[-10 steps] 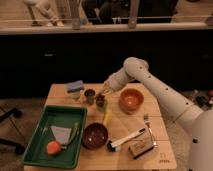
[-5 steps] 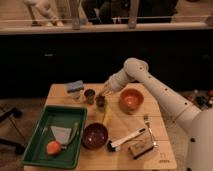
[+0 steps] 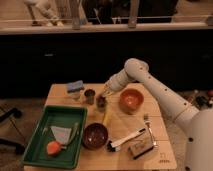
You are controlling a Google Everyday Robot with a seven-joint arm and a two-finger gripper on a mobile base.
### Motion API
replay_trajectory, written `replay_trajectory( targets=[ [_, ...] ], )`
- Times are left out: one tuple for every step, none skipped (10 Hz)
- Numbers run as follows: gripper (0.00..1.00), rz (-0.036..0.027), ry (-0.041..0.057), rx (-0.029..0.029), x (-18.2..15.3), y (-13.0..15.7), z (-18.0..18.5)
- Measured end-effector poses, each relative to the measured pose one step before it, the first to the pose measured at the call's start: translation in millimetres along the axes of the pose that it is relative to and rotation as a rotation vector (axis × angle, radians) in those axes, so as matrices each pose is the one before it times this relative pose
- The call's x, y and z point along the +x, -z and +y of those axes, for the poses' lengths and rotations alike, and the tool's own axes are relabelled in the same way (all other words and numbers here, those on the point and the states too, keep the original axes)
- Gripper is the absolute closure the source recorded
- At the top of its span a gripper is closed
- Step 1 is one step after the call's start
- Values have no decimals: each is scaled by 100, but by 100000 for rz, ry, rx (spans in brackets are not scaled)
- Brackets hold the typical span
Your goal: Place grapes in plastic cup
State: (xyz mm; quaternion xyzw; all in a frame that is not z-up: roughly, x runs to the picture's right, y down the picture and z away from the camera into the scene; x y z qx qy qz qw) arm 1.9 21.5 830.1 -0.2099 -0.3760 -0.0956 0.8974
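Observation:
My gripper (image 3: 104, 94) is low over the table's far middle, between the dark grey metallic cup (image 3: 89, 96) and the orange bowl (image 3: 131, 100). Right under it stands a small dark shape (image 3: 101, 103), cup-sized and reddish-dark like the grapes. I cannot tell whether this is the grapes alone or the grapes sitting in the plastic cup. No pale yellow-green cup wall shows clearly. The arm (image 3: 150, 85) reaches in from the right.
A green tray (image 3: 35, 150) at front left holds a pale cloth (image 3: 61, 134) and an orange thing (image 3: 54, 148). Also on the table: a blue sponge (image 3: 76, 86), a long yellow thing (image 3: 106, 117), a dark red-brown bowl (image 3: 95, 135), a fork (image 3: 148, 127), a black-and-white tool (image 3: 125, 140) and a brown block (image 3: 139, 149).

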Motion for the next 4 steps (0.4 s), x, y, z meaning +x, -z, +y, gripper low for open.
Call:
replay_trajectory(
  targets=[
    [20, -25, -453, 33, 296, 218, 94],
    [20, 95, -434, -56, 274, 157, 113],
    [20, 198, -513, -57, 331, 249, 147],
    [20, 258, -547, 164, 384, 365, 169]
  ],
)
